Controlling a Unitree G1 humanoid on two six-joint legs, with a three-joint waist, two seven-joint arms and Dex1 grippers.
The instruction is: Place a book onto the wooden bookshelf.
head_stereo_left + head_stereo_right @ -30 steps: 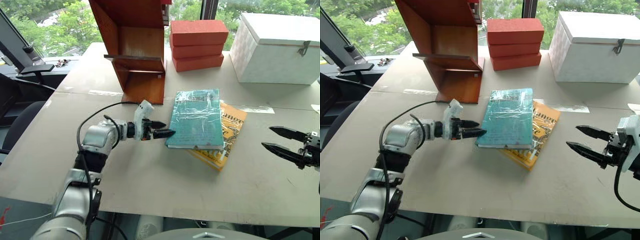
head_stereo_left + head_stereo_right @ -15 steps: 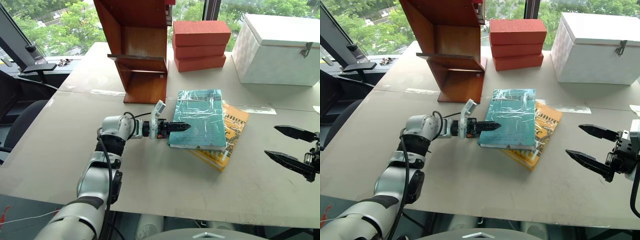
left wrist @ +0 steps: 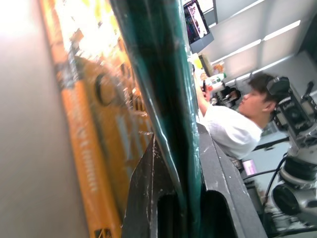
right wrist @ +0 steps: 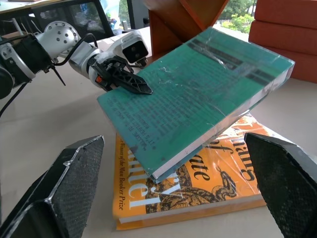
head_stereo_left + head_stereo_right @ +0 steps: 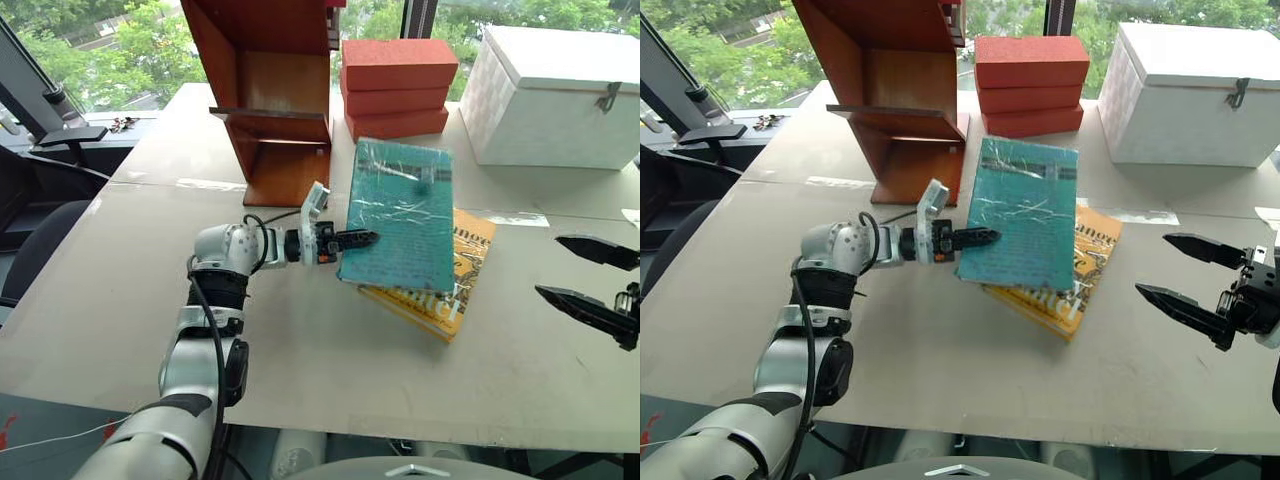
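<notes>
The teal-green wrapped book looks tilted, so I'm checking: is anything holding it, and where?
The left gripper clamps the teal-green plastic-wrapped book at its near left edge. The right gripper holds nothing.

Left gripper (image 5: 355, 240) w/ book (image 5: 400, 212): bookshelf (image 5: 270, 90) just ahead-left, brick stack (image 5: 395, 88) beyond; bare tabletop (image 5: 300, 340) behind.

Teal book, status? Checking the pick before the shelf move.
Left claw shut on teal book, book tilted up off yellow book. Right claw open, clear. Wooden bookshelf behind, path unobstructed.
</notes>
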